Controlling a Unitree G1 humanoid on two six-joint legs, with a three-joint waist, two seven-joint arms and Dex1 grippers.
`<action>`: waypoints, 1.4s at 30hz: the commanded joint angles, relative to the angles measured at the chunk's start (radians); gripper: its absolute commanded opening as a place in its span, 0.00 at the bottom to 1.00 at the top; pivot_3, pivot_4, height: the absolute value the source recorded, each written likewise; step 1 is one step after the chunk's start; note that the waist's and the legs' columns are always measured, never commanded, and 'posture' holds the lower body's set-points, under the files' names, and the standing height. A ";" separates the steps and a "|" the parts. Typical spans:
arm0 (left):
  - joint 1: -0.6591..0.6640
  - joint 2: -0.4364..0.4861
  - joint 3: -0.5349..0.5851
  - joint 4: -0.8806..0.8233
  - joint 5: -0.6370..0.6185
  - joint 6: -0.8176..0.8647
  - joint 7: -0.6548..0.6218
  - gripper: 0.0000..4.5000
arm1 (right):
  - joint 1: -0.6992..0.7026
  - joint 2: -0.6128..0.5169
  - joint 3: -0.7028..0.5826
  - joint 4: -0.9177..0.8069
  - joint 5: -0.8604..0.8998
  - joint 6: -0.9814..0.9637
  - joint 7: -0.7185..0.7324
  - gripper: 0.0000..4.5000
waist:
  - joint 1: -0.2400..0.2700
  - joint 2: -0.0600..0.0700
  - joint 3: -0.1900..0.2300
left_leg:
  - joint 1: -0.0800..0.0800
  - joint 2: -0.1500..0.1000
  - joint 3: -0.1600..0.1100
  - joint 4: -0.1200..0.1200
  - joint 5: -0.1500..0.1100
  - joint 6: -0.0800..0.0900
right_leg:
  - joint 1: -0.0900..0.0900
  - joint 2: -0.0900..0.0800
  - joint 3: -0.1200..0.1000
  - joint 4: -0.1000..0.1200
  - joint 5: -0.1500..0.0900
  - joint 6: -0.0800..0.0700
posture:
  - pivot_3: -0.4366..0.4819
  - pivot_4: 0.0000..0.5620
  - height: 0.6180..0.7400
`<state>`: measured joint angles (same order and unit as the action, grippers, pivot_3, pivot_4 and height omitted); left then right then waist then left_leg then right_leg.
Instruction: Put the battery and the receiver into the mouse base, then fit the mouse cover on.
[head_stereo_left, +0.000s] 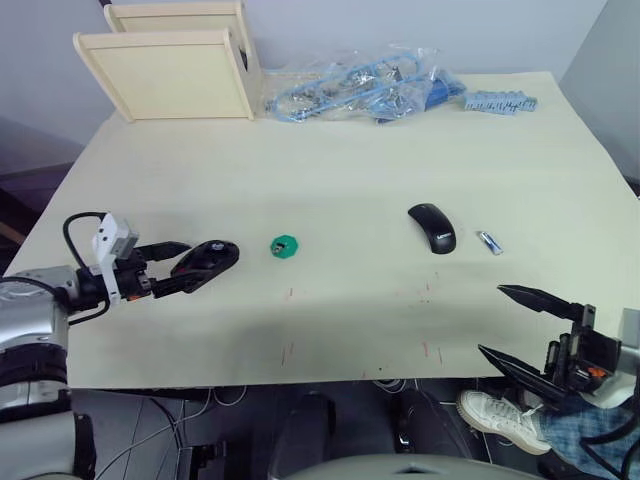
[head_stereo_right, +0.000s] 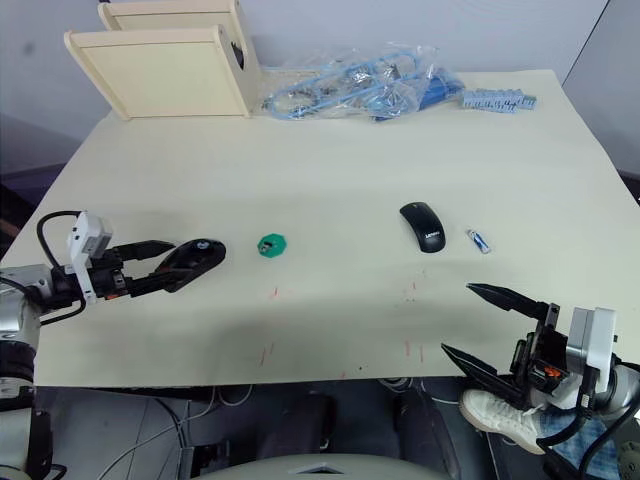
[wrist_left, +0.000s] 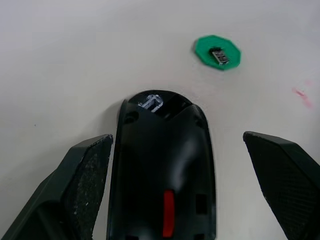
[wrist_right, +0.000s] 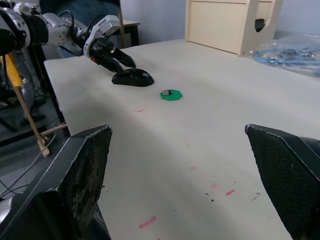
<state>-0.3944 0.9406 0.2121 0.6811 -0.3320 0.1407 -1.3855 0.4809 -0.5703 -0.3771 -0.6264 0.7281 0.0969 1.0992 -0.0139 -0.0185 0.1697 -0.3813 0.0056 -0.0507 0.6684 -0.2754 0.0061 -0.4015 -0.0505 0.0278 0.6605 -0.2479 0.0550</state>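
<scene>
We see the mouse base (wrist_left: 162, 175) lying on the table (head_stereo_left: 340, 160) toward its left side, red and dark inner parts showing. Our left claw (head_stereo_left: 183, 265) is open around it, 1 finger (wrist_left: 82, 180) close along one side, the other well off the opposite side. Just to the right of the base sits a green disc (head_stereo_left: 285, 246) with the receiver (wrist_left: 219, 55), a small dark nub, on top. Farther right lies the mouse cover (head_stereo_left: 432, 227), glossy black, and just beside it the battery (head_stereo_left: 489, 241), blue with a silvery end. Our right claw (head_stereo_left: 525, 325) hangs open at the table's near right edge, holding nothing. At the far edge stand a pale wooden box (head_stereo_left: 170, 70) and a clear bag of blue parts (head_stereo_left: 360, 85).
</scene>
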 joint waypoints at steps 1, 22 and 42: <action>-0.036 -0.001 -0.017 0.019 0.031 -0.022 0.020 0.99 | 0.005 0.003 -0.005 -0.036 0.001 -0.030 -0.008 1.00 | 0.000 0.000 0.000 | 0.000 0.000 0.000 0.000 0.000 0.000 | 0.000 0.000 0.000 0.000 0.000 0.000 | 0.48 0.27 1.00; -0.108 -0.023 -0.069 0.147 0.123 -0.138 0.020 0.94 | -0.001 -0.005 0.009 -0.032 -0.012 -0.039 -0.027 1.00 | 0.000 0.000 0.000 | 0.000 0.000 0.000 0.000 0.000 0.000 | 0.000 0.000 0.000 0.000 0.000 0.000 | 0.48 0.27 1.00; 0.184 0.066 0.066 -0.483 -0.126 0.133 -0.098 0.65 | -0.065 -0.029 0.011 0.066 -0.024 -0.058 0.008 1.00 | 0.000 0.000 0.000 | 0.000 0.002 0.000 0.000 0.000 0.000 | 0.000 -0.001 0.000 0.000 0.000 0.000 | 0.48 0.27 1.00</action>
<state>-0.2371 0.9793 0.2540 0.3574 -0.4118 0.2355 -1.4806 0.4256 -0.5866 -0.3585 -0.5697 0.7025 0.0602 1.0908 -0.0137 -0.0190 0.1697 -0.3816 0.0075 -0.0510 0.6688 -0.2754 0.0061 -0.4015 -0.0515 0.0283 0.6608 -0.2478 0.0549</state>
